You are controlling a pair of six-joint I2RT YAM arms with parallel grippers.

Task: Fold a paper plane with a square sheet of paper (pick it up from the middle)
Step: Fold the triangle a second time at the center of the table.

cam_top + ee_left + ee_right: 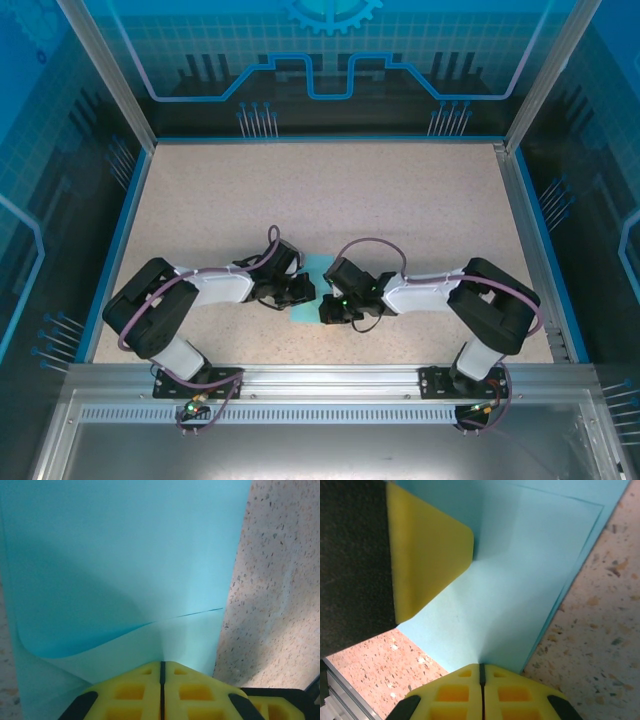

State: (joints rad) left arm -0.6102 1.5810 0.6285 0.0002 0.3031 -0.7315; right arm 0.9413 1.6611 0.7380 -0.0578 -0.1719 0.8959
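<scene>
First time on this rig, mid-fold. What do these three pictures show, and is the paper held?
Two robot arms sit at the near edge of a speckled table. The overhead view looks down on both: left gripper, right gripper, meeting over a light cyan sheet of paper. The other two pictures come from cameras on each wrist; the yellow blocks are their own fingers. Both grippers are shut, tips on the partly folded paper; pinching or just pressing, I cannot tell.

The table point(330, 190) has a flat, beige speckled surface bordered by a blue strip and an aluminium frame. The square sheet of paper point(318, 268), light cyan, lies on it near the middle of the near edge, its layers overlapping.
</scene>
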